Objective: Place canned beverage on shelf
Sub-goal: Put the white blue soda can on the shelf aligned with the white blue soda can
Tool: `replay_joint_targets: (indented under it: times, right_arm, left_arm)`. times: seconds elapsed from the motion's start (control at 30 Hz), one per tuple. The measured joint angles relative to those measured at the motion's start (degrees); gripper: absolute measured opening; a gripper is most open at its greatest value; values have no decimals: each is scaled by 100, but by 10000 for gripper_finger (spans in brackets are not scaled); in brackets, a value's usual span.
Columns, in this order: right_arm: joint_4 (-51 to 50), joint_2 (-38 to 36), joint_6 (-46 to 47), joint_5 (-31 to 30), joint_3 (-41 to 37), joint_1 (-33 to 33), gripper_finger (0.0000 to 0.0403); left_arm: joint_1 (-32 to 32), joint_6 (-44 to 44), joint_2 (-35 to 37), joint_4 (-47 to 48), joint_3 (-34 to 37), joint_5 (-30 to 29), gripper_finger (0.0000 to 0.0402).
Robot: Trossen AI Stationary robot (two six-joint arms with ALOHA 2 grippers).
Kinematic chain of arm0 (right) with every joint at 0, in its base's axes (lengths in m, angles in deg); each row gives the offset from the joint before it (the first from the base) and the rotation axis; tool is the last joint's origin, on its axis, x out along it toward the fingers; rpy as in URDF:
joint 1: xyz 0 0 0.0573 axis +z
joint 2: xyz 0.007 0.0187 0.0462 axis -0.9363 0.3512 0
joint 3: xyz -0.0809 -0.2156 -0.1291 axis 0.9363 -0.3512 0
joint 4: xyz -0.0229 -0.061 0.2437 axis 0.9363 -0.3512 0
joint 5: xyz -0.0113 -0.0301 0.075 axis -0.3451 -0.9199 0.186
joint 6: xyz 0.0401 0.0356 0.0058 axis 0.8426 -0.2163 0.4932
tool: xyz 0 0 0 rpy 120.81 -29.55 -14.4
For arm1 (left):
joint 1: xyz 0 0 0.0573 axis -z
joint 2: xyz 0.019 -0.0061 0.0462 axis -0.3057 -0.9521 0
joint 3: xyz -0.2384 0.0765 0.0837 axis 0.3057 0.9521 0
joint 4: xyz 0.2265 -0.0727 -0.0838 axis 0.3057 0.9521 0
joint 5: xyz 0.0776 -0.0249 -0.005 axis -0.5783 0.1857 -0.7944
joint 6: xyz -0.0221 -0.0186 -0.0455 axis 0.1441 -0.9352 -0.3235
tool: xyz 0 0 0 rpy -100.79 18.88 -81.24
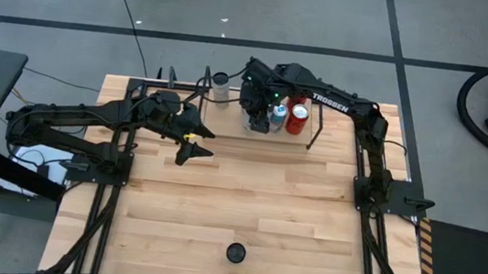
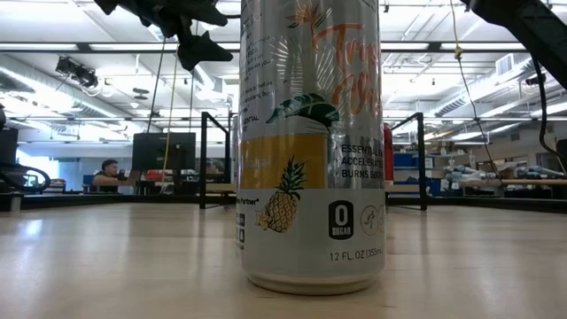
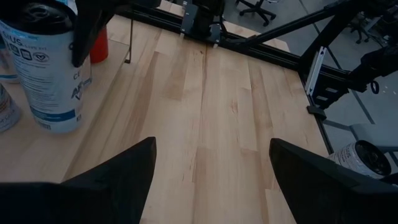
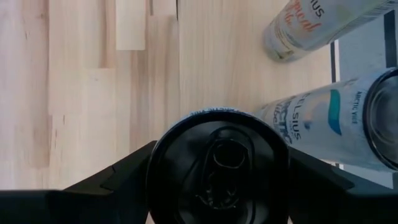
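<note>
The shelf [image 1: 314,131] stands at the table's far edge; its black end frames [image 2: 205,159] show in the low view. My right gripper [image 1: 260,119] is above it, still part open around a can [image 4: 217,165] with a black top and a white and blue label [image 3: 50,74]. A blue can [image 1: 279,115] and a red can [image 1: 298,118] stand right beside it. My left gripper [image 1: 195,145] hangs open over the table left of the shelf's middle, with nothing between its fingers [image 3: 124,180]. My right gripper has the black-topped can between its two fingers [image 4: 118,177], one on either side of the wall just below the top rim [image 4: 150,165]. The fingers come from above, slanting down. The can stays upright; whether its base [image 3: 56,124] rests on the wood I cannot tell.
A white can [image 1: 220,84] stands at the shelf's left end. More pale cans [image 4: 323,118] crowd beside the black-topped one. A tall pineapple-print can [image 2: 310,142] stands alone near the table's front edge [image 1: 235,252]. Bare wood lies between it and the shelf.
</note>
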Motion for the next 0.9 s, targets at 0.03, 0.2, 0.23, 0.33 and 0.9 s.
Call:
replay_joint_targets:
  times: [0.03,0.2,0.23,0.33,0.9]
  right_arm:
    - [9,0,0,13,0,-13,298]
    - [184,-4,42,257,-103,-58,298]
    - [240,-4,42,265,-146,-59,298]
    - [346,-4,17,263,-264,-52,298]
    - [655,-17,-4,-103,-253,-52,311]
  left_arm:
    - [0,0,0,1,0,0,314]
    - [0,0,0,1,0,0,314]
    - [0,0,0,1,0,0,314]
    - [2,0,0,3,0,0,314]
    - [2,0,2,218,0,0,314]
